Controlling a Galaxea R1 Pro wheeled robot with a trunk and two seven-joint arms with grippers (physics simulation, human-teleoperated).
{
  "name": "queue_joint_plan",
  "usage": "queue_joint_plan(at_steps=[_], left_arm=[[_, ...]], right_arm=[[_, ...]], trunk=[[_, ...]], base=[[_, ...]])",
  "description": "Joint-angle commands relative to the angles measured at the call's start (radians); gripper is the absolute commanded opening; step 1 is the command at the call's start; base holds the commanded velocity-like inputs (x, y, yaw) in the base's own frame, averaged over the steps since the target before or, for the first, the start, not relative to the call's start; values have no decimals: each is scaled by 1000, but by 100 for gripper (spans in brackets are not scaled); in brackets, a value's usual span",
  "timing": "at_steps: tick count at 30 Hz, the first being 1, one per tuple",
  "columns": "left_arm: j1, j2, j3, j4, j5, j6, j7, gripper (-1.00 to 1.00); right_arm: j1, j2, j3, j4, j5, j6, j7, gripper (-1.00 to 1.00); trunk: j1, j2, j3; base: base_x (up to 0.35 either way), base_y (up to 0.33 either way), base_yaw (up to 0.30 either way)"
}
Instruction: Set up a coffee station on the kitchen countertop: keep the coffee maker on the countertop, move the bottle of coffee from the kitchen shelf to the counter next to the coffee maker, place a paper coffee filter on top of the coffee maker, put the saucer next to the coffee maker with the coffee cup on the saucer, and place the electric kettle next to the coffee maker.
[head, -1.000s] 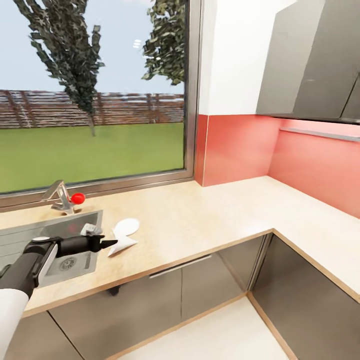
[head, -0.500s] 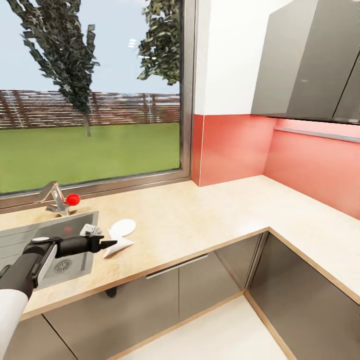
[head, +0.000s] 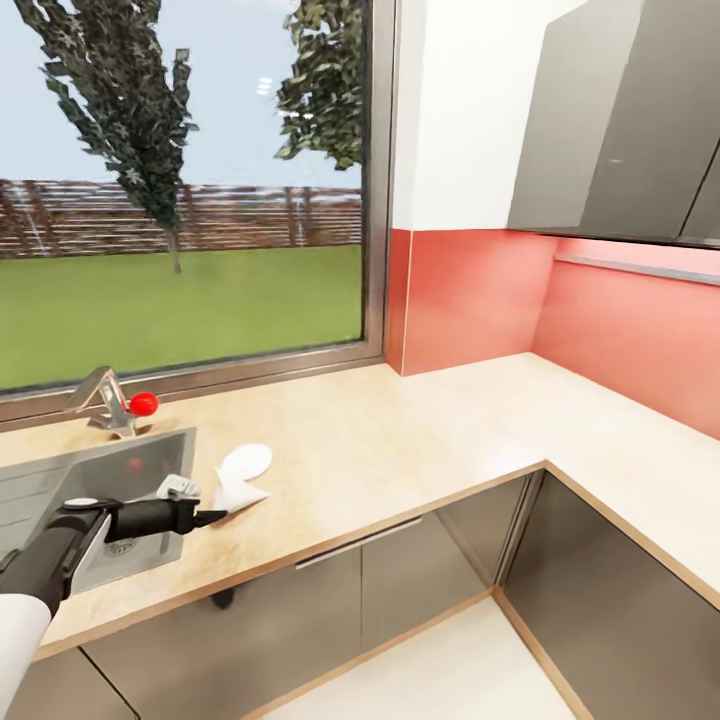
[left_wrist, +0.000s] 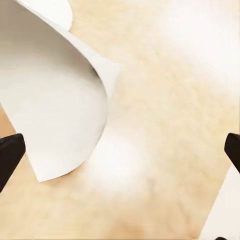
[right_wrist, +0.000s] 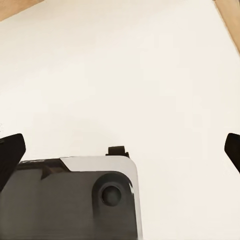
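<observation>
While the left arm reaches forward from the 8 o'clock corner of the head view, its left gripper (head: 208, 518) hangs low over the front part of the wooden countertop (head: 400, 450), with the dark tips at the near edge of the paper coffee filter (head: 238, 478). From this view I cannot tell if the tips touch the paper. The filter is white and lies on the countertop just at 3 o'clock of the steel sink (head: 60, 480), and one side of it is curled up. In the left wrist view the two fingertips (left_wrist: 10, 155) stand wide apart at the two sides of the picture, so this gripper is spread open and has hold of nothing; the filter (left_wrist: 55, 115) lies between them, closer to one tip, with its bent edge lifted from the wood. At 11 o'clock of the filter a faucet (head: 105, 395) with a red knob (head: 143, 403) stands behind the sink, under the large window (head: 180, 190). A small grey part is mounted on the left arm's wrist; it is too small to name. In the right wrist view the right gripper (right_wrist: 120, 150) also has its fingers far apart and empty, above a white floor (right_wrist: 150, 65) and a part of the robot's grey base (right_wrist: 70, 200).
</observation>
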Motion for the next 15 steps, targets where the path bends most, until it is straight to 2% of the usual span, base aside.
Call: queue_joint_plan(at_steps=[1, 9, 15], left_arm=[[0, -1, 5, -1, -10, 5, -8, 100], [2, -1, 8, 0, -13, 1, -8, 100], [2, -5, 4, 0, -13, 1, -6, 100]], right_arm=[[-1, 0, 1, 1, -9, -4, 0, 100], [-1, 0, 1, 2, -9, -3, 0, 100], [-1, 0, 1, 3, -9, -3, 0, 100]], trunk=[[1, -2, -2], [1, -2, -2], [1, -2, -2]], base=[[107, 61, 0], [30, 15, 0], [165, 0, 0]])
